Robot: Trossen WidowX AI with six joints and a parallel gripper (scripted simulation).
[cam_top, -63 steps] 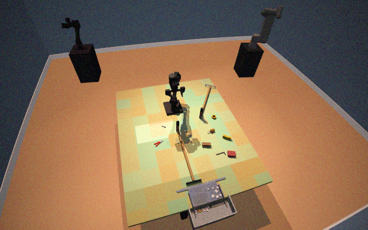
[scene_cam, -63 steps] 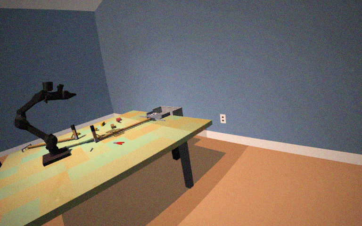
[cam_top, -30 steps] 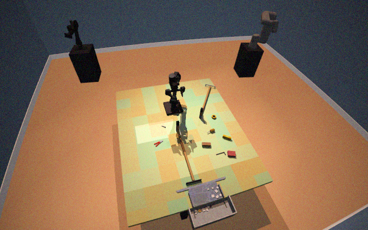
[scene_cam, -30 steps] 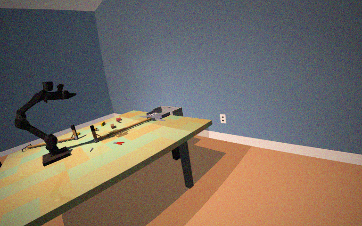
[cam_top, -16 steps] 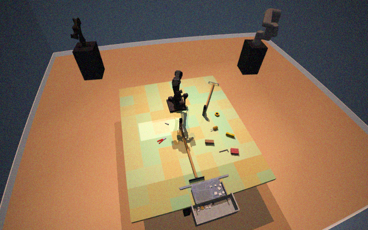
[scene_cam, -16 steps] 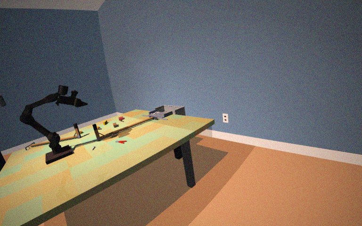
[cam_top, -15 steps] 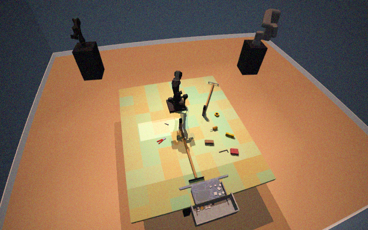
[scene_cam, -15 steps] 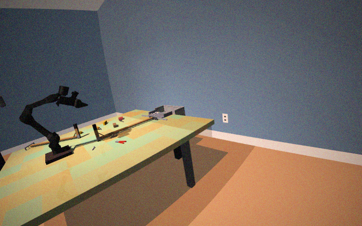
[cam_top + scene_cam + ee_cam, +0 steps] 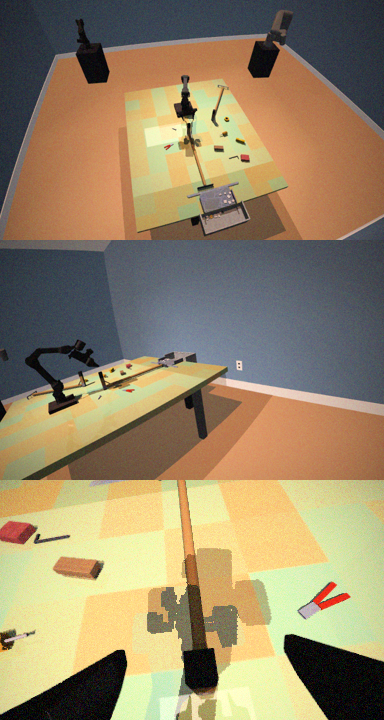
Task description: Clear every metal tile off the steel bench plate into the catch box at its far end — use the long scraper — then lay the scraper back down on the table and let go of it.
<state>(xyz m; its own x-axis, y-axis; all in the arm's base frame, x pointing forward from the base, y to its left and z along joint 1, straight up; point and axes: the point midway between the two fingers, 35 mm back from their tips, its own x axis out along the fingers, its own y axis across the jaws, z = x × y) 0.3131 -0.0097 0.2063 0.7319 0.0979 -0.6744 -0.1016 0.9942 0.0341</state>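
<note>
The long scraper lies on the table, its black upright grip towards the arm and its dark blade just before the near bar of the steel plate. Several pale tiles are on the plate's right part. The catch box is at the plate's far end, with several small tiles inside along its plate side. My gripper is open and empty, tipped down above the scraper's grip, which shows between and below the fingers in the wrist view.
A second wooden-shafted tool lies beside the arm. A brown block, a red block and a hex key lie to one side of the scraper, red pliers to the other.
</note>
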